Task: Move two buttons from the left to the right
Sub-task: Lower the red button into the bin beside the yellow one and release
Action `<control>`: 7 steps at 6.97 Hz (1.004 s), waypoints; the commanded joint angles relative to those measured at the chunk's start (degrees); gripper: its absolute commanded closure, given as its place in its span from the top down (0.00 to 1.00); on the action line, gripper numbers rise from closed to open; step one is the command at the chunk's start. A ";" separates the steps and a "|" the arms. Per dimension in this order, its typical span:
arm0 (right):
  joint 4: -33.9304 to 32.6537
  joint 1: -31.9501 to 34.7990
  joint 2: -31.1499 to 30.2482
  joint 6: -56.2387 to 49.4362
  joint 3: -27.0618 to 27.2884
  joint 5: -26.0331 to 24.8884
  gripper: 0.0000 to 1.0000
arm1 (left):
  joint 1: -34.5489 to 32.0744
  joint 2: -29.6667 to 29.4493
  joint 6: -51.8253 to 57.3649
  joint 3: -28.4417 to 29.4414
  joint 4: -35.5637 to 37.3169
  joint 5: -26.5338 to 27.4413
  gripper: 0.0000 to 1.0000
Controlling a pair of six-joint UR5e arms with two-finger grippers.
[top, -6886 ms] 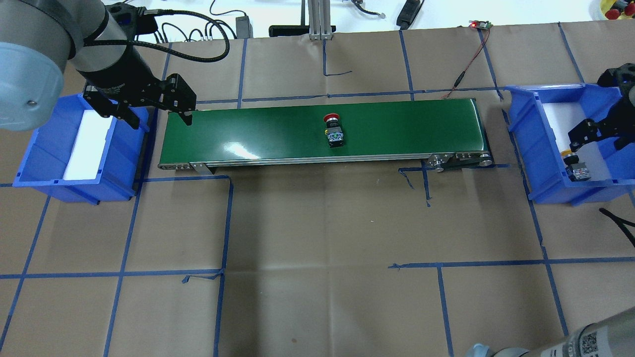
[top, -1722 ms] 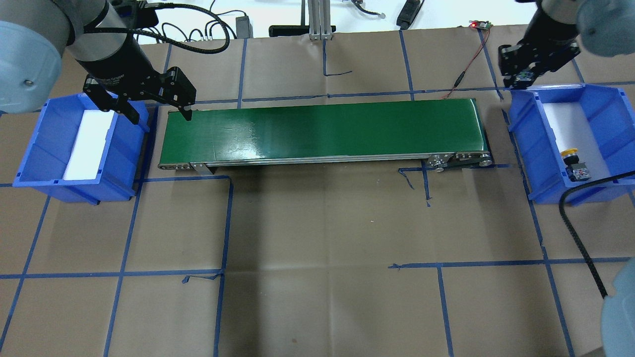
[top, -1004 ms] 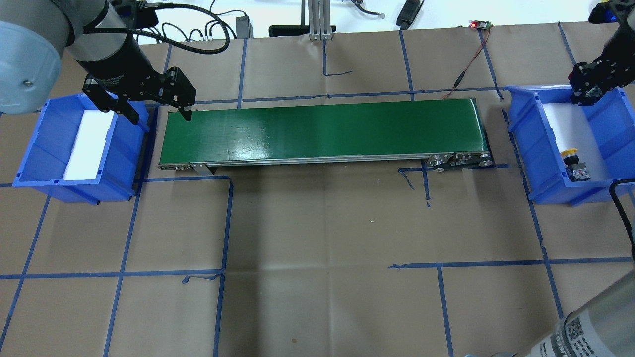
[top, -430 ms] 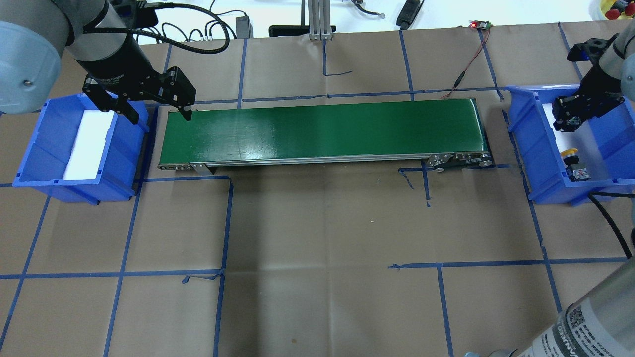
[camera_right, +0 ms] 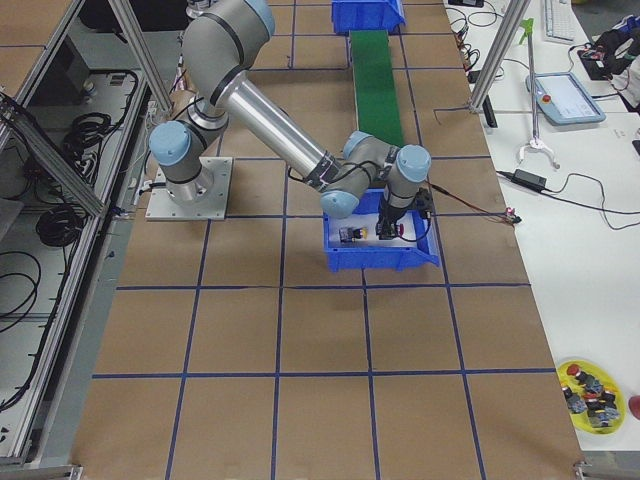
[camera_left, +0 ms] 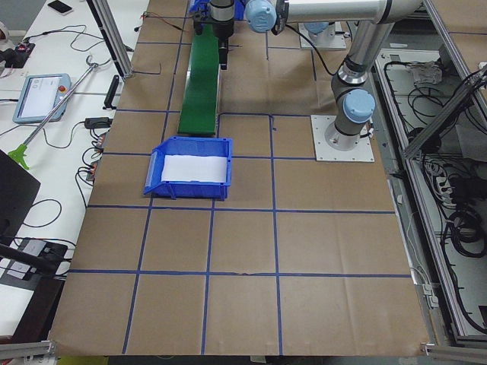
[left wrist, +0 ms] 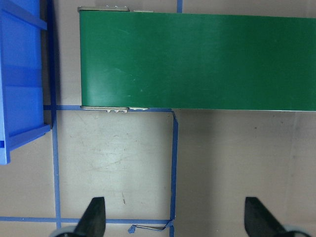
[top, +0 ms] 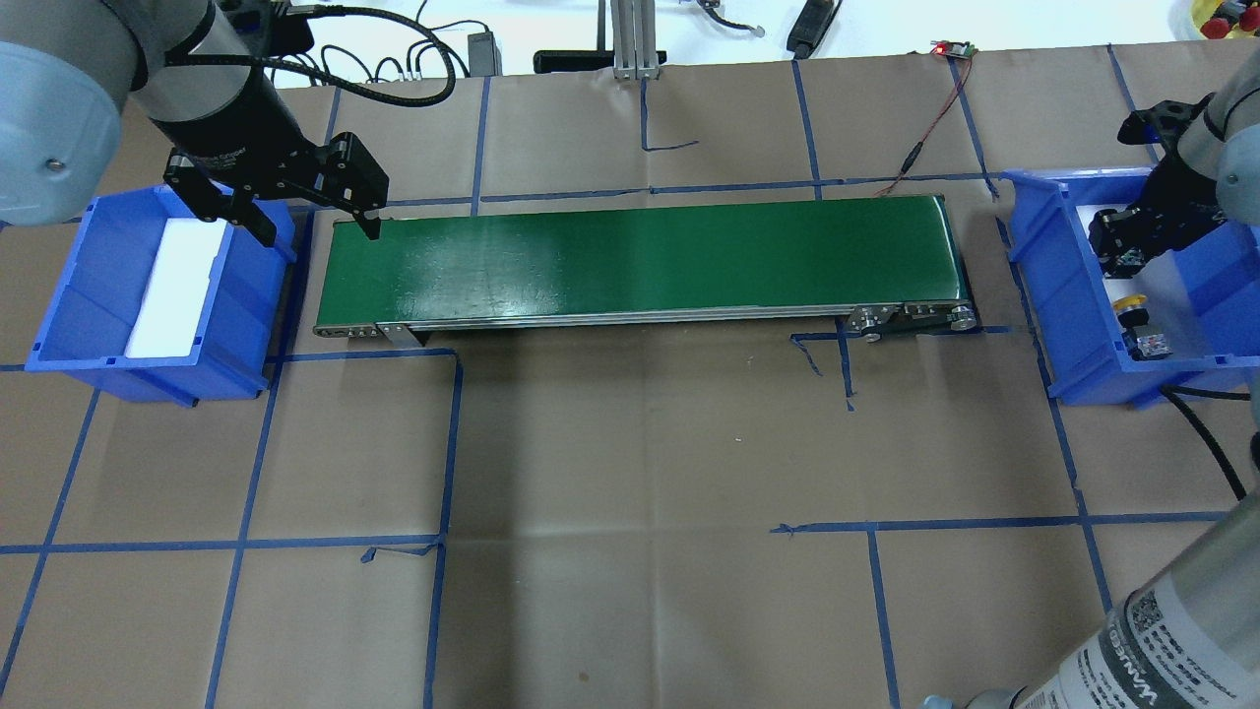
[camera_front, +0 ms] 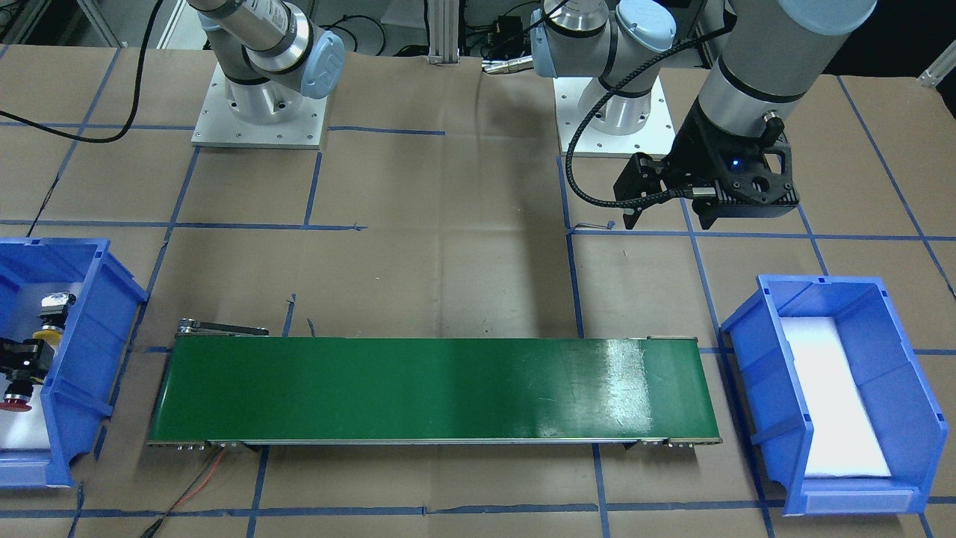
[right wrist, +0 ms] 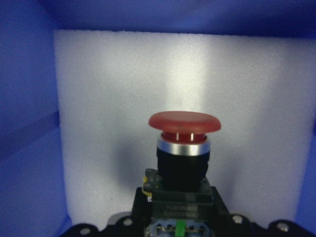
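Observation:
My right gripper [top: 1122,246] is low inside the right blue bin [top: 1053,286] and is shut on the red button [right wrist: 183,148]. The red cap [camera_front: 15,404] points away from the wrist, over the white foam. The yellow button [top: 1134,305] lies on the foam in the same bin, nearer the robot, apart from the gripper; it also shows in the front view [camera_front: 51,332]. My left gripper [top: 315,228] is open and empty, hovering between the left blue bin [top: 79,286] and the left end of the green conveyor belt [top: 640,256].
The left bin holds only a white foam pad [top: 172,286]. A red wire [top: 925,138] runs from a small board at the back to the belt's right end. Blue tape lines cross the brown paper table. Cables lie along the far edge.
The red button, earlier at mid-belt, is now in my right gripper. That gripper has swung from beyond the belt's right end over the right bin and down into it. The left arm has barely moved.

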 commanded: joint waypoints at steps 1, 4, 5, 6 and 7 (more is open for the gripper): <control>-2.76 -0.03 0.52 0.43 -0.33 0.69 0.99 | 0.00 0.00 0.00 0.03 0.00 0.00 1.00; -2.43 0.06 -0.09 0.52 -0.68 1.22 1.00 | 0.00 0.00 0.00 0.03 0.00 0.00 1.00; -2.00 0.14 -0.79 0.70 -1.64 1.05 1.00 | 0.00 0.00 0.00 0.03 0.00 0.00 1.00; -0.17 0.32 -3.15 0.87 -3.39 0.87 1.00 | 0.00 0.00 0.00 0.03 0.00 0.00 1.00; 5.16 0.49 -7.00 1.05 -4.54 0.96 1.00 | 0.00 0.00 0.00 0.03 0.00 0.00 1.00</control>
